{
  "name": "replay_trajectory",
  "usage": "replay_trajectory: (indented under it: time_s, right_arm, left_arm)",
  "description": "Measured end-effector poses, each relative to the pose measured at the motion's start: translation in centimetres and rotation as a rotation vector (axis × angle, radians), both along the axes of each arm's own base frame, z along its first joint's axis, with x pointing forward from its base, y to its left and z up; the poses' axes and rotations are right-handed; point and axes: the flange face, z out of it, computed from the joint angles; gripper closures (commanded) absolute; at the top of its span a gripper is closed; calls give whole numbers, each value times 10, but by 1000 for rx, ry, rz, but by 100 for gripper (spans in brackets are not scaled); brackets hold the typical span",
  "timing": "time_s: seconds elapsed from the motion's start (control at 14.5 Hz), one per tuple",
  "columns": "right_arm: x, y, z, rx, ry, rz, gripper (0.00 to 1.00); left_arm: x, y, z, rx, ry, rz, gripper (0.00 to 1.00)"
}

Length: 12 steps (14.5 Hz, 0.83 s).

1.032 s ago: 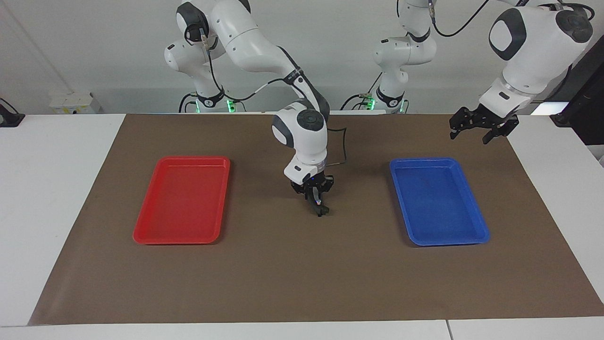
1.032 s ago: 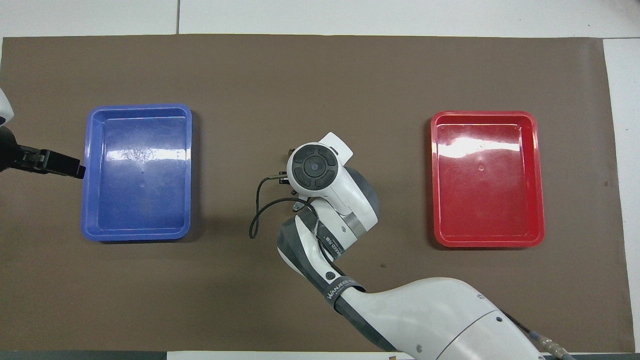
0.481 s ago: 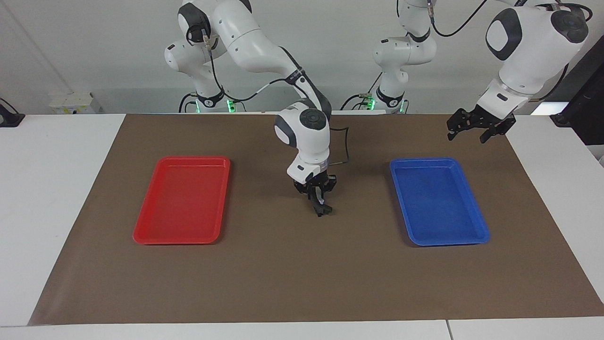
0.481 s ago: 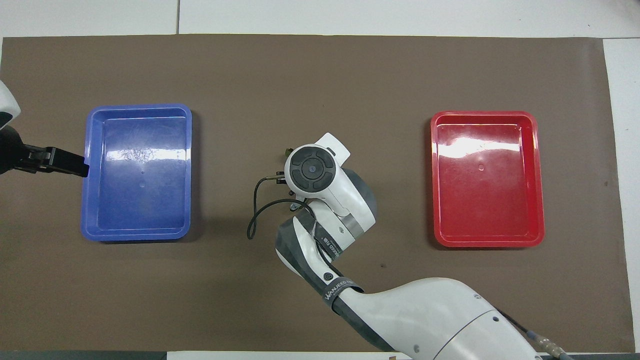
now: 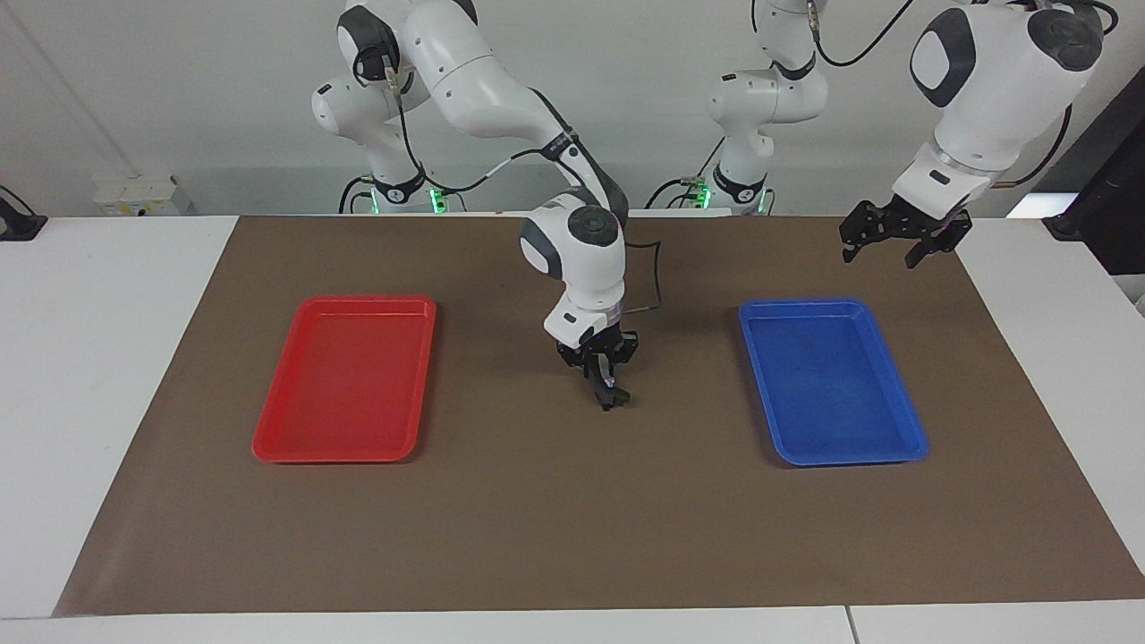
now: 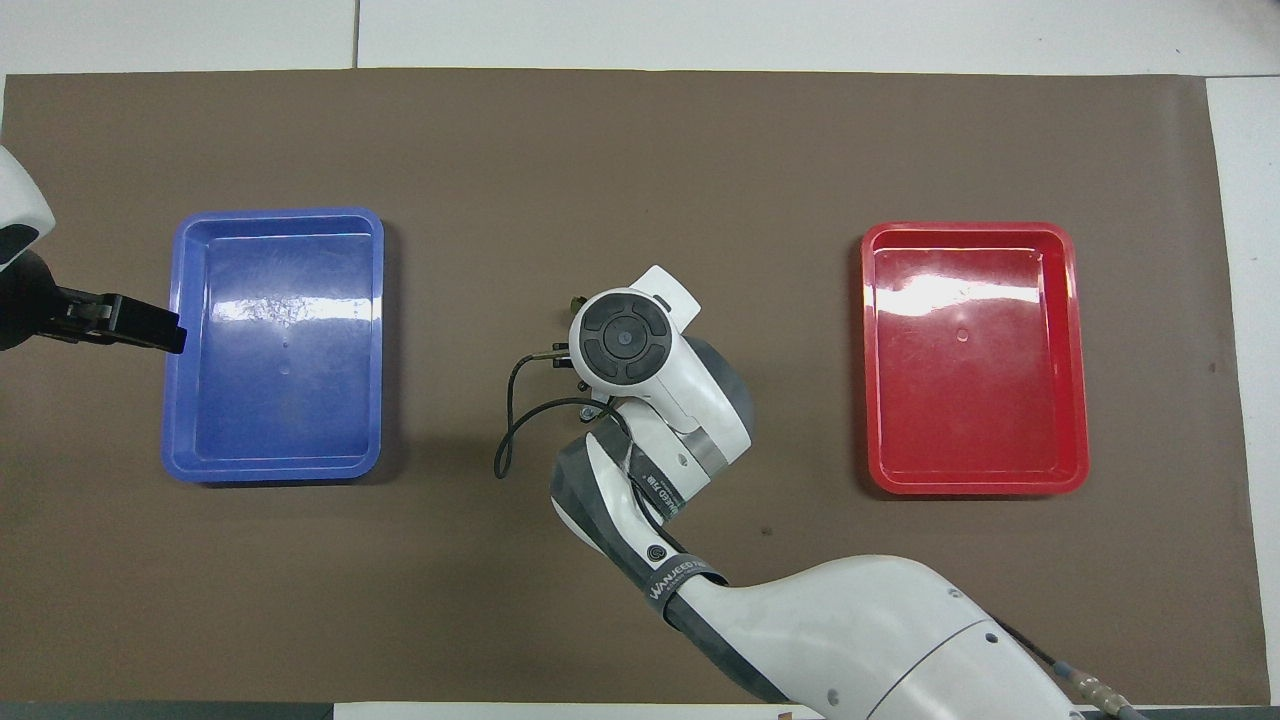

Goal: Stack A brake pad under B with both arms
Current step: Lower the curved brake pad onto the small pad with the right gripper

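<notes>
My right gripper [image 5: 609, 396] points down at the middle of the mat, between the two trays. Its fingers look shut on a small dark brake piece [image 5: 615, 397] with a pale spot, which looks like B. The piece's low end is at the mat. I cannot tell whether the A brake pad lies under it; no separate pad shows. In the overhead view the right wrist [image 6: 625, 337] hides both gripper and piece. My left gripper [image 5: 881, 254] is open and empty, up in the air over the mat beside the blue tray; it also shows in the overhead view [image 6: 130, 328].
A blue tray [image 5: 905, 444] lies toward the left arm's end of the table and a red tray [image 5: 268, 445] toward the right arm's end; neither holds anything. A brown mat [image 5: 572, 537] covers the table. A black cable [image 6: 505, 420] loops off the right wrist.
My left gripper has risen a little and drifted toward the middle of the table. My right gripper has stayed about where it was, with the dark piece.
</notes>
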Motion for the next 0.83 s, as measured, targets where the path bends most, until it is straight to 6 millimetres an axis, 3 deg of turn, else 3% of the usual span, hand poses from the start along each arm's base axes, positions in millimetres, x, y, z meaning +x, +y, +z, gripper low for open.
replay_trajectory:
  time_s: [0.14,0.34,0.83]
  right_arm:
    - [0,0,0,0,0,0,44]
    - [0,-2,-4,-1,-2,-3,1]
    - [-3,-1,-11,-4,3,1,1]
  left_arm:
    - [1,0,8,-1,-17,3,1]
    - [2,0,20,-2,-21,3,1]
    - [4,-2,21,-18,-13,11,0]
